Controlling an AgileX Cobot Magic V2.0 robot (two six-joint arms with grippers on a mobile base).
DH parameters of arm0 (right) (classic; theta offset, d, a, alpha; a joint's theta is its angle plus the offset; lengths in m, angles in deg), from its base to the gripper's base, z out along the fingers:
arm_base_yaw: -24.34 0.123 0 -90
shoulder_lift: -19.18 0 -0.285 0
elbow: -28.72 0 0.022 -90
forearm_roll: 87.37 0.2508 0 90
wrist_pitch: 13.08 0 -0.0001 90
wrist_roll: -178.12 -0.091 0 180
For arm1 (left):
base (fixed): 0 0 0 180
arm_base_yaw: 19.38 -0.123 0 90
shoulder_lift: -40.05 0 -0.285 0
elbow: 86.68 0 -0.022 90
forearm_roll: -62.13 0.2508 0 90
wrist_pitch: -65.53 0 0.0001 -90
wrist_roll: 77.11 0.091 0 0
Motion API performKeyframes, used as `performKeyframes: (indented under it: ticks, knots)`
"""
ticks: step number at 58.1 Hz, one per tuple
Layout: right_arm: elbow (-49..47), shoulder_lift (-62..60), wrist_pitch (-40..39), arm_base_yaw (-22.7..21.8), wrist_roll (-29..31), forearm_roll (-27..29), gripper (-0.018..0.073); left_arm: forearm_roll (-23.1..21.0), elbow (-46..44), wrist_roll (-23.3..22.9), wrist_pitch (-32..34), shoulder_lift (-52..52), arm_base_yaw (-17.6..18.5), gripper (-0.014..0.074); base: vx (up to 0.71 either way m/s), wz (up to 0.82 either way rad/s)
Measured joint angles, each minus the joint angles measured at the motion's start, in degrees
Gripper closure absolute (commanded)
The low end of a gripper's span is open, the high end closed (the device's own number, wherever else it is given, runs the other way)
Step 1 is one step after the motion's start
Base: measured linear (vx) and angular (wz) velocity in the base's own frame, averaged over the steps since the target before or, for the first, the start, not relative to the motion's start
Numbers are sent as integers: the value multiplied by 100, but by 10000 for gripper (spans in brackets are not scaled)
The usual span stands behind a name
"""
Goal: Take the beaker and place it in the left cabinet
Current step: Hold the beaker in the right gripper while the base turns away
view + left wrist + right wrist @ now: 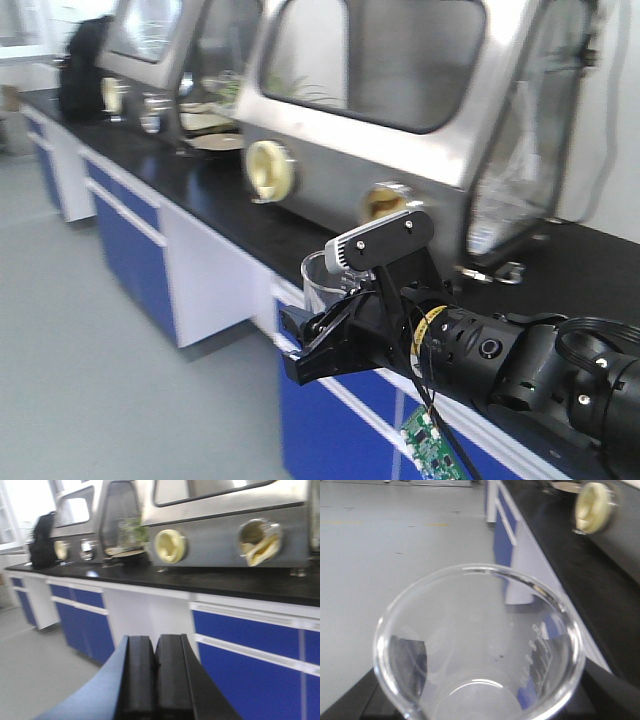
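With the right pincer (335, 345) pinching the beaker (480, 645), which rises upright between its fingers, and the left pincer (156, 677) pressed together and apparently empty, carry the glass level and slowly along the tabletop (225, 200) beyond it toward the unseen cabinet.

Black claw (293, 352) and arm (500, 362) carry a silver-grey camera housing (380, 241), yellow band (430, 326) and, seemingly, a green circuit board (428, 446).

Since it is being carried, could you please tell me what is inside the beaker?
The beaker looks empty: its clear base shows, with no liquid. The right gripper holding it shows dark through the wall. The frame cuts off the base's near edge.
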Motion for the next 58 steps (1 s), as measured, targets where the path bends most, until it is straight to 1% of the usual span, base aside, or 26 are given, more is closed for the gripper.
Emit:
performKeyframes:
  ticks: [17,37,58]
  knots:
    - [0,0,0,0,0,0,561,0,0,0,0,0,0,595,10,65]
    - [0,0,0,0,0,0,561,0,0,0,0,0,0,595,19,60]
    - [0,0,0,0,0,0,561,0,0,0,0,0,0,595,29,44]
